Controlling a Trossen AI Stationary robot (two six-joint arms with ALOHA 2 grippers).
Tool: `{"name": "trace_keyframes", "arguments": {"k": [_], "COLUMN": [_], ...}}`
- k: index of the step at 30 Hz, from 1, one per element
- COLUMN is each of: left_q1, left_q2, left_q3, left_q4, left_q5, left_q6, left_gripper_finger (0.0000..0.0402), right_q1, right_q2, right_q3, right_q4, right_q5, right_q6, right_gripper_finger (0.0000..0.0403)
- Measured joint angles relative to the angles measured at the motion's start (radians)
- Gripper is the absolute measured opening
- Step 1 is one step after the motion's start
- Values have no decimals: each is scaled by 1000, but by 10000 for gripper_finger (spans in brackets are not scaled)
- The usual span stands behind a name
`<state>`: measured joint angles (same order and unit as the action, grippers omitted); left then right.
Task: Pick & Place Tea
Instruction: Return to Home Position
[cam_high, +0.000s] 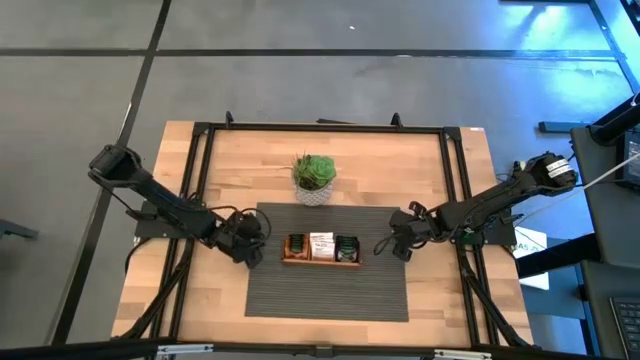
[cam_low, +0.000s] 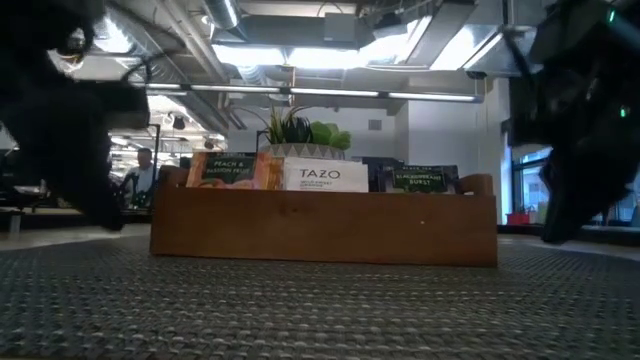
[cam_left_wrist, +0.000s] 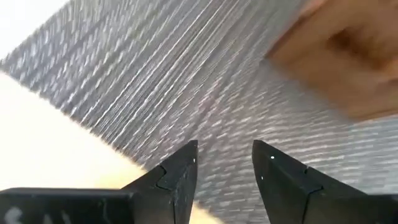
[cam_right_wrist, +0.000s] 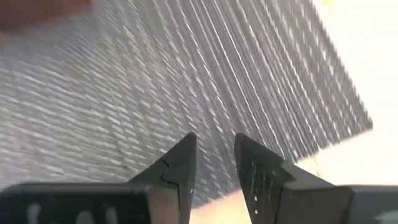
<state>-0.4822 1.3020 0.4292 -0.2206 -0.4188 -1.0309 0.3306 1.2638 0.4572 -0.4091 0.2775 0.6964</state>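
Both sets of jaws stand apart with nothing between them. The left gripper (cam_left_wrist: 225, 146) shows a clear gap between its two dark fingers. Past them lies only the grey woven mat (cam_left_wrist: 186, 74), the pale table top and a brown shape in the upper right of that wrist frame, too blurred to name. The right gripper (cam_right_wrist: 214, 138) is parted by a narrower gap, also empty, above the mat near its edge.

From above, the left gripper sits left of centre in the frame, just beside the left end of the wooden tray (cam_high: 320, 262). I cannot tell whether it touches. The right gripper sits right of centre, a little off the tray's right end. Both arms reach in low from the sides of the table (cam_high: 240, 170).

The tea is in the tray, at the middle of the frame. The orange sachets (cam_high: 297, 246) are in the left compartment, the white sachets (cam_high: 321, 245) in the middle one and the dark sachets (cam_high: 346, 247) in the right one. From table height they stand upright, their tops rising above the tray's front wall, with dark blurred arm shapes at both edges of the frame. The plant pot (cam_high: 313, 178) stands above the tray in the overhead frame, at the mat's upper edge. A person (cam_low: 145, 165) shows far back at the left.
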Motion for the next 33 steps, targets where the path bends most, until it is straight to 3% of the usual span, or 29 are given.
{"name": "trace_keyframes", "arguments": {"k": [6,8,13,17,19,22,26,33], "left_q1": [-47,-55,-69,-80,-79,-70,-38,48], "left_q2": [-151,-205,-296,-326,-331,-336,-390,-580], "left_q3": [24,35,46,48,48,47,40,-106], "left_q4": [-73,-26,207,340,361,398,414,547], "left_q5": [-75,-116,-139,-136,-144,-177,-137,-65], "left_q6": [19,62,175,340,411,479,580,718], "left_gripper_finger": [148,148,148,148,148,148,148,148], "right_q1": [8,12,81,135,166,184,184,164], "right_q2": [-121,-159,-266,-342,-383,-497,-699,-1037], "right_q3": [25,41,100,135,114,45,-54,-171], "right_q4": [10,58,164,155,207,290,320,210], "right_q5": [-1,9,-32,-181,-197,-214,-274,-272], "right_q6": [11,27,-147,-238,-335,-406,-442,-461], "right_gripper_finger": [113,113,113,113,113,113,113,113]}}
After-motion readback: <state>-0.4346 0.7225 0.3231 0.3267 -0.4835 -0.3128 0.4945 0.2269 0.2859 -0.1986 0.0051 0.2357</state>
